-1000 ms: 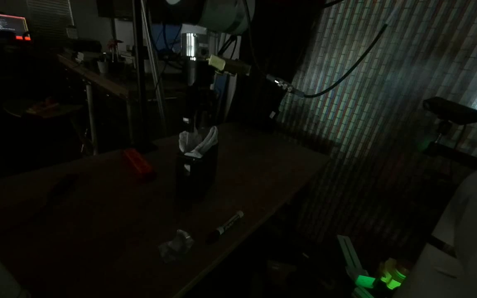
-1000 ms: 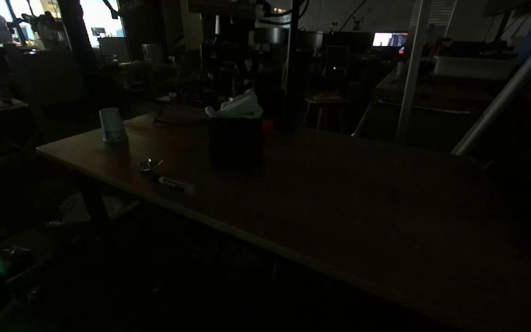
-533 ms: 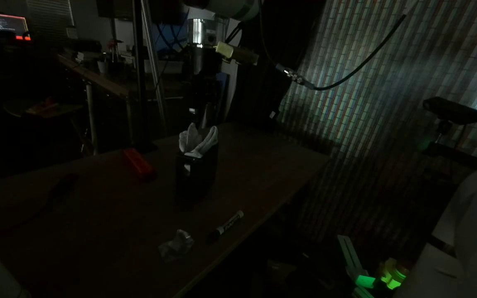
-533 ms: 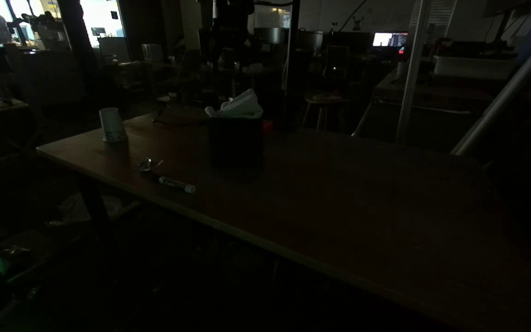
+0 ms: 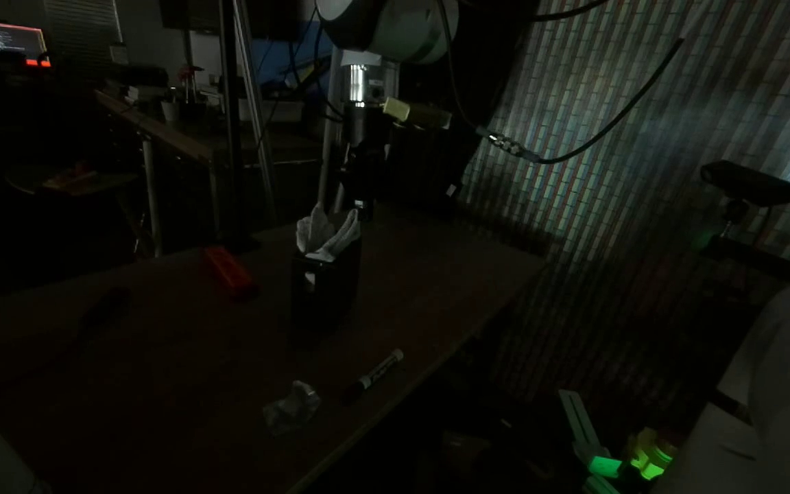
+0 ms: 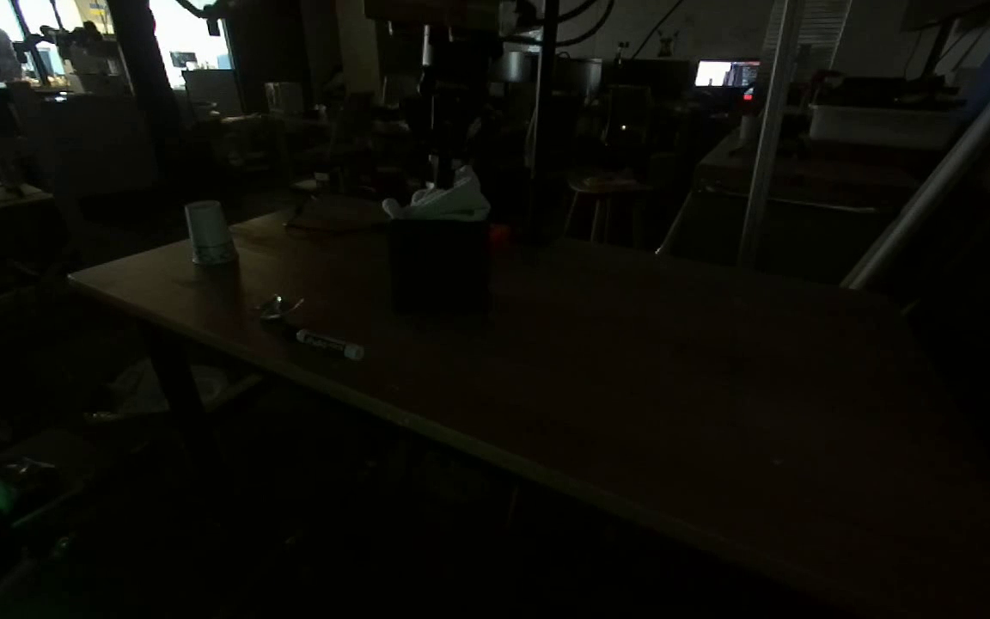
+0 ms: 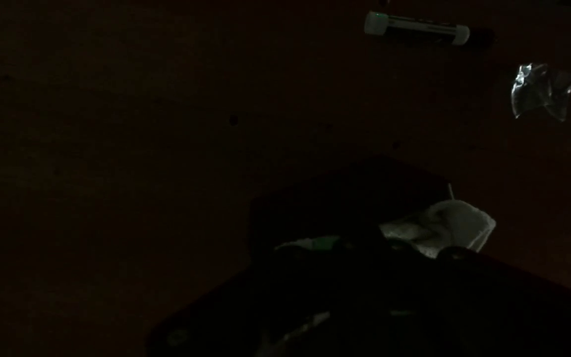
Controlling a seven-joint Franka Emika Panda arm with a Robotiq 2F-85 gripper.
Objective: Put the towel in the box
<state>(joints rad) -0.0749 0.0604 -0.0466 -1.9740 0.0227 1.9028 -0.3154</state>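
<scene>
Partly inside box (image 6: 441, 268), rumpled towel (image 6: 452, 205)

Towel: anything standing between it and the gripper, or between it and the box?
Nothing visible stands between the gripper and the towel. The towel already sits in the box, sticking out at the top; darkness hides the inside.

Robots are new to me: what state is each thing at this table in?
Black rectangular box: upright, open-topped.
White cloth towel: bunched in the box's mouth, poking out.
White cylindrical marker: lying flat, dark cap seemingly on.
Clear plastic wrapper: crumpled.
Pale tapered cup: upside down.
Red oblong object: lying flat.
Black jointed gripper: open or shut, cannot tell.
</scene>
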